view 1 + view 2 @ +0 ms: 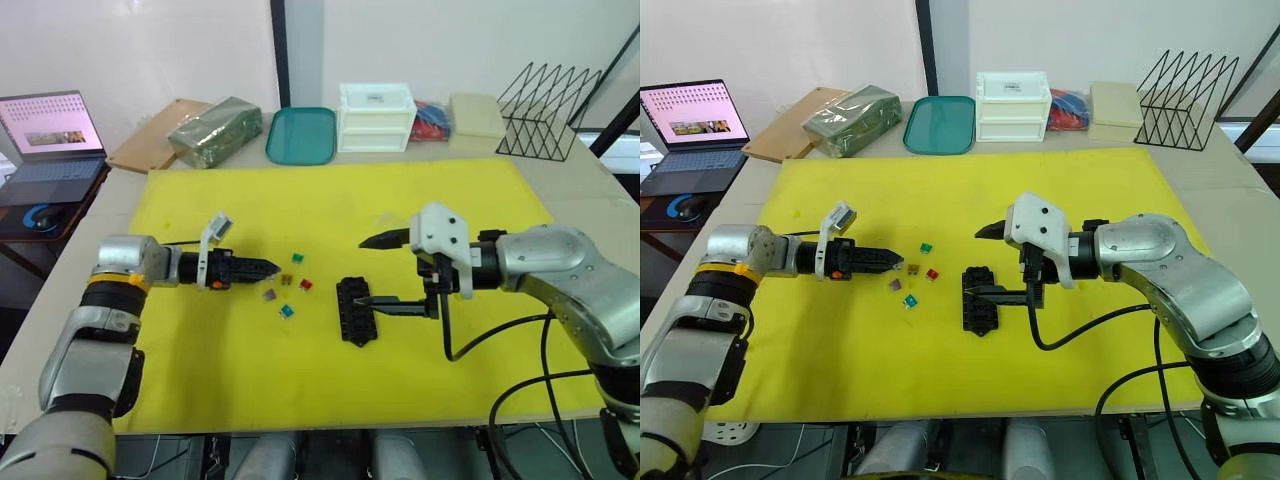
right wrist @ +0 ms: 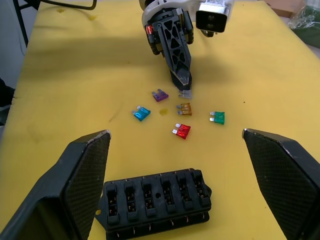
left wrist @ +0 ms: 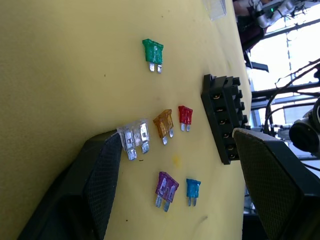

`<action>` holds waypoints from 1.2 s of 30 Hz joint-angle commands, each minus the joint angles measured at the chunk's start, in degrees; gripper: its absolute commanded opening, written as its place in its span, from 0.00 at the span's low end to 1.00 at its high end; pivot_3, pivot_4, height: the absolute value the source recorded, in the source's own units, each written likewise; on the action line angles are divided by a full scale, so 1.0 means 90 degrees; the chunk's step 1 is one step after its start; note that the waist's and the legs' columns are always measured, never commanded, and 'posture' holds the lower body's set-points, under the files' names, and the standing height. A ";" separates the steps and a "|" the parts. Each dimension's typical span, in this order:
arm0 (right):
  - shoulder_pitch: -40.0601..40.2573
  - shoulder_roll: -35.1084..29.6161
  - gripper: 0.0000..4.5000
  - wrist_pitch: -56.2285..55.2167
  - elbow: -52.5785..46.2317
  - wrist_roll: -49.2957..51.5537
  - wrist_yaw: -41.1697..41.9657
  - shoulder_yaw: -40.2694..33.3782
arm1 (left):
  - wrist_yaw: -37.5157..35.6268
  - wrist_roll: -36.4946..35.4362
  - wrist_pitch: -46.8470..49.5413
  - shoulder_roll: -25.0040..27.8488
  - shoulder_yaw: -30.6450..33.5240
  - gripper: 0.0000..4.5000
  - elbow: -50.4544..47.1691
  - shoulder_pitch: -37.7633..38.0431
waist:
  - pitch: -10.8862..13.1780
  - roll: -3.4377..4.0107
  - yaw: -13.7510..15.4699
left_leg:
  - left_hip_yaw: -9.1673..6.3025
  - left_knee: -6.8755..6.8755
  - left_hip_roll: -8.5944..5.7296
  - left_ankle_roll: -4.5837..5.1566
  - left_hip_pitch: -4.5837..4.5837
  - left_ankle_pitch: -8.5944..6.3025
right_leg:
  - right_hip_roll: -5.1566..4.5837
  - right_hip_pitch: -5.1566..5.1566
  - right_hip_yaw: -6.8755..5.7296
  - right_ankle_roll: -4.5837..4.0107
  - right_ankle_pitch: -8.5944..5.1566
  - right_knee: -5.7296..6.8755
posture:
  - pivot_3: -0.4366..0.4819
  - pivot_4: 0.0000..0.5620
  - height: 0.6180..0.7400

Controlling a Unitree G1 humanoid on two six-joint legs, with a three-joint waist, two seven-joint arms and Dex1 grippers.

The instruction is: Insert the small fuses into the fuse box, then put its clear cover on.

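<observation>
- Beige table (image 1: 585, 185), with a laptop (image 1: 50, 140) on a stand to its left, and a teal tray (image 1: 301, 135), a white drawer unit (image 1: 377, 117) and a black wire rack (image 1: 548, 110) along its far edge.
- Yellow mat (image 1: 250, 370), spread flat over the middle of the table.
- Right gripper (image 1: 360, 270), reaching in from the right with fingers spread wide. Nothing between the fingers, and the nearer one over the fuse box. Not touching it.
- Left gripper (image 1: 272, 268), low over the mat and pointing toward the fuses. Fingers parted in the left wrist view, one fingertip (image 3: 112, 145) right against the grey fuse.
- Fuse box (image 1: 352, 325), black, flat on the mat near its centre, slots facing up, just right of the loose fuses.
- Clear cover (image 3: 215, 7), only a corner seen, on the mat beyond the green fuse.
- Small fuses, six, loose on the mat between the left gripper and the fuse box:
  - green (image 3: 153, 51), farthest out
  - red (image 3: 185, 115) and amber (image 3: 163, 122), side by side
  - grey (image 3: 135, 137), at the fingertip
  - purple (image 3: 166, 185) and teal (image 3: 193, 188), nearest the robot
</observation>
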 commanded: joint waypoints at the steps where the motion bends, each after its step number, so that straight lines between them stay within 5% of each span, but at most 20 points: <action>1: -0.0098 -0.0050 1.00 -0.0048 -0.0191 0.0000 0.0014 -0.0111 | -0.0007 0.0112 -0.0120 -0.0109 -0.0065 0.82 0.0059 0.0022 | 0.0000 0.0000 0.0002 | 0.0000 0.0000 0.0000 0.0000 0.0000 0.0000 | 0.0000 0.0000 0.0000 0.0000 0.0000 0.0000 | 0.48 0.27 1.00; 5: -0.0109 -0.0052 1.00 -0.0069 -0.0169 -0.0025 0.0020 -0.0098 | 0.0026 0.0217 -0.0225 -0.0109 -0.0074 0.69 0.0089 0.0069 | 0.0000 0.0000 -0.0003 | -0.0001 0.0000 0.0000 0.0000 0.0000 0.0000 | 0.0000 0.0000 0.0000 0.0000 0.0000 0.0000 | 0.48 0.27 1.00; 10: -0.0151 -0.0027 1.00 -0.0104 -0.0118 -0.0074 0.0044 -0.0061 | -0.0057 0.0344 -0.0320 -0.0058 -0.0138 0.32 0.0039 0.0190 | 0.0000 0.0000 -0.0020 | 0.0000 -0.0001 0.0000 0.0000 0.0000 0.0000 | 0.0000 -0.0002 0.0000 0.0000 0.0000 0.0000 | 0.48 0.27 1.00; 18: -0.0208 -0.0008 1.00 -0.0144 -0.0061 -0.0162 0.0110 -0.0026 | -0.0091 0.0522 -0.0510 -0.0010 -0.0168 0.32 0.0088 0.0302 | 0.0000 0.0000 -0.0024 | 0.0000 -0.0001 0.0001 0.0000 0.0000 0.0000 | 0.0001 -0.0002 0.0000 0.0000 0.0000 0.0000 | 0.48 0.27 1.00; 24: -0.0235 0.0002 1.00 -0.0139 -0.0046 -0.0179 0.0138 -0.0021 | -0.0072 0.0599 -0.0612 -0.0047 -0.0151 0.01 0.0089 0.0371 | 0.0000 0.0000 -0.0029 | 0.0001 -0.0002 0.0001 0.0000 0.0000 0.0000 | 0.0001 -0.0003 0.0000 0.0000 0.0000 0.0000 | 0.48 0.27 1.00; 36: -0.0274 -0.0017 1.00 -0.0081 -0.0035 -0.0176 0.0198 -0.0054 | 0.0023 0.0554 -0.1319 0.0103 0.0273 0.01 -0.0251 0.0611 | -0.0003 0.0001 -0.0039 | 0.0001 -0.0002 0.0003 0.0000 0.0002 0.0000 | 0.0002 -0.0003 0.0001 0.0000 0.0000 0.0002 | 0.48 0.27 1.00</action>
